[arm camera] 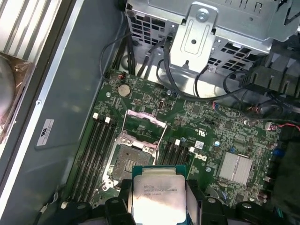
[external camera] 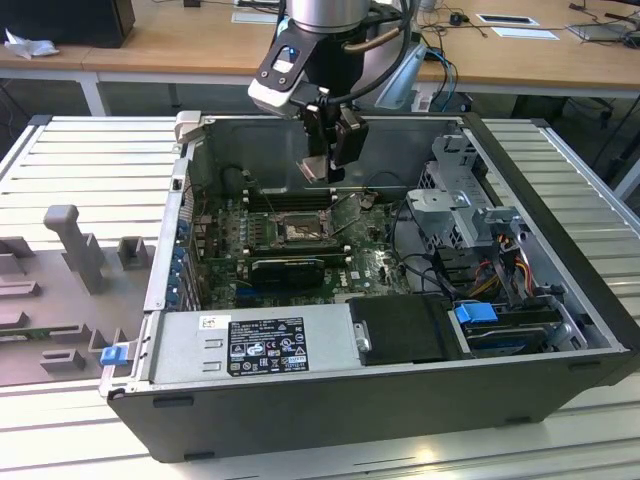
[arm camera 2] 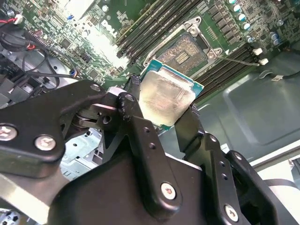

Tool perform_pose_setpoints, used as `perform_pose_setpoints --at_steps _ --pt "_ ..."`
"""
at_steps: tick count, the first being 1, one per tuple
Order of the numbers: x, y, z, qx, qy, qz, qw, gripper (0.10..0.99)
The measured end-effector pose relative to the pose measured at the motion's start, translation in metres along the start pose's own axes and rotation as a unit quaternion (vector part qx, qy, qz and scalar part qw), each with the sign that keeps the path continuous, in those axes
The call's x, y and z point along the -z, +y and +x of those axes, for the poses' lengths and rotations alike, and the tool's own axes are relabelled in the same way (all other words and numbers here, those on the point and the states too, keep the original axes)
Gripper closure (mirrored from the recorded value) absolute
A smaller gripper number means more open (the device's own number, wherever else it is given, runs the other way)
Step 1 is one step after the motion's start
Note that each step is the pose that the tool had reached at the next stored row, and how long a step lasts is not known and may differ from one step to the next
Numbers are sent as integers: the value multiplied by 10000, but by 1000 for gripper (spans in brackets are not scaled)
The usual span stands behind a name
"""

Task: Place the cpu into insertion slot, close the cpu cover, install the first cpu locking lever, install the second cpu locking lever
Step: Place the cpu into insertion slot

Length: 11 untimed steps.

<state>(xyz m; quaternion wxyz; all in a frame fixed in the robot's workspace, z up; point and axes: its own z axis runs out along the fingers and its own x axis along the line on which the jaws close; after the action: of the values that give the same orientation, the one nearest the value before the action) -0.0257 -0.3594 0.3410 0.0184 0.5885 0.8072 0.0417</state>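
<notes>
My gripper (external camera: 322, 165) hangs inside the open computer case, shut on the cpu (external camera: 314, 170), a flat square chip with a pale silver top. In both wrist views the cpu (arm camera 2: 166, 96) (arm camera: 157, 193) sits between the black fingers (arm camera 2: 138, 122) (arm camera: 193, 194), clamped on two opposite edges. The insertion slot (external camera: 299, 232) (arm camera 2: 183, 50) (arm camera: 127, 161) lies below on the green board, with its contact field bare. The chip is held in the air above it, apart from it. The cpu cover (arm camera: 143, 125) stands swung open at one side of the slot.
Long black memory slots (arm camera: 96, 150) (arm camera 2: 154, 21) flank the slot on both sides. A metal drive cage (external camera: 462, 200) and loose cables (external camera: 420, 250) fill the exterior view's right. A power supply (external camera: 265, 340) closes the near side. The case walls (external camera: 190, 160) ring the board.
</notes>
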Motion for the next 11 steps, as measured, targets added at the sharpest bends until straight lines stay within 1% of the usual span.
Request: perform_pose_setpoints --at_steps 6,11 --pt "-7 -2 0 -198 -18 -4 9998 545" --pt "-13 -3 0 -384 -34 -7 9993 545"
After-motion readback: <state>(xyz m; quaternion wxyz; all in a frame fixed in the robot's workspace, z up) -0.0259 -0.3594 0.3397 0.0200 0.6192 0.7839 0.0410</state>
